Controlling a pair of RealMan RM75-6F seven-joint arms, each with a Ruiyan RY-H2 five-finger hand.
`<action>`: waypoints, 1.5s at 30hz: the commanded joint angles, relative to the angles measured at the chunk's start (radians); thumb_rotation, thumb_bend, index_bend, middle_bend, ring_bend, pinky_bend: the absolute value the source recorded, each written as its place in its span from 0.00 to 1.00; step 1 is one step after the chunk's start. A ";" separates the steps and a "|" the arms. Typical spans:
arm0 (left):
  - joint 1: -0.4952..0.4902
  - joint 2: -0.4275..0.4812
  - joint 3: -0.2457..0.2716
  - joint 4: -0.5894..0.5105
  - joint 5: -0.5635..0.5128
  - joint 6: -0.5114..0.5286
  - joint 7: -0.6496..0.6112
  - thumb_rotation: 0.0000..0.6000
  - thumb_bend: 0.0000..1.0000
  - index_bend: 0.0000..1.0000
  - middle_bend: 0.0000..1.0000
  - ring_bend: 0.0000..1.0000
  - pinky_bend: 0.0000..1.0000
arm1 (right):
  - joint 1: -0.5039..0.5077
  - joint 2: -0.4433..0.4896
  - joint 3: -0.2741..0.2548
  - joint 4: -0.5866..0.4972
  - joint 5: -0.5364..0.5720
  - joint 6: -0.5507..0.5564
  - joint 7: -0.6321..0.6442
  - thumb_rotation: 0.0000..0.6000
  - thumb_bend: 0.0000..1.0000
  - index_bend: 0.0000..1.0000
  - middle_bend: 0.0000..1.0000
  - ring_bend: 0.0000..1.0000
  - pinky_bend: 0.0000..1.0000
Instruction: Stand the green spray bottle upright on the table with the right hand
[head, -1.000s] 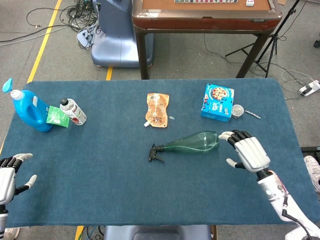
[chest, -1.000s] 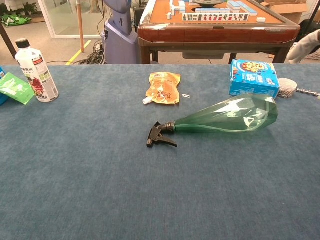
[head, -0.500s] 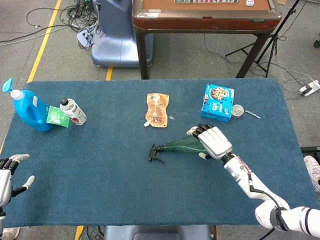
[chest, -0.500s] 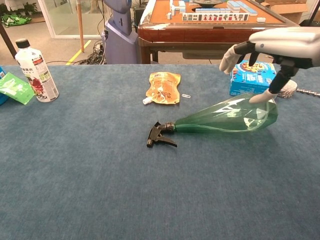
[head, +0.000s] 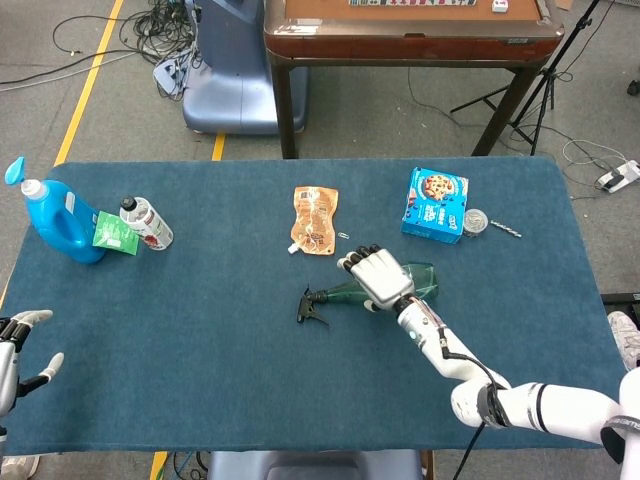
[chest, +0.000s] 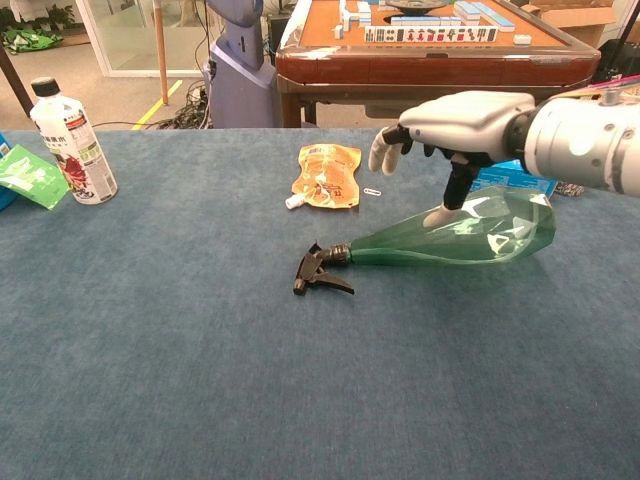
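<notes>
The green spray bottle (chest: 470, 236) lies on its side on the blue table, its black trigger head (chest: 315, 271) pointing left. In the head view the green spray bottle (head: 420, 278) shows mid-table, partly covered by my right hand (head: 376, 276). My right hand (chest: 452, 118) hovers just above the bottle's middle with fingers spread and the thumb reaching down to the bottle's top surface; it grips nothing. My left hand (head: 12, 345) sits open at the table's near left edge, far from the bottle.
An orange pouch (head: 315, 219) lies behind the bottle and a blue cookie box (head: 436, 204) with a small tin (head: 475, 221) to the back right. A blue detergent jug (head: 60, 220), green packet (head: 115, 233) and white bottle (head: 146, 222) stand at far left.
My right hand has swept left from beyond the bottle's base to over its middle. The bottle has not moved. My left hand slipped slightly lower at the edge.
</notes>
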 joint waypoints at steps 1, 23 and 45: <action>0.002 0.000 -0.001 0.001 -0.002 0.002 -0.004 1.00 0.26 0.30 0.31 0.30 0.18 | 0.038 -0.042 -0.015 0.034 0.047 0.004 -0.053 1.00 0.11 0.25 0.26 0.18 0.28; 0.020 -0.002 0.002 0.037 -0.004 0.009 -0.055 1.00 0.26 0.30 0.31 0.30 0.17 | 0.223 -0.262 -0.100 0.219 0.279 0.069 -0.337 1.00 0.15 0.25 0.28 0.18 0.28; 0.029 -0.011 0.006 0.062 0.005 0.010 -0.074 1.00 0.26 0.30 0.31 0.30 0.17 | 0.231 -0.275 -0.152 0.270 0.335 0.090 -0.347 1.00 0.31 0.47 0.41 0.27 0.28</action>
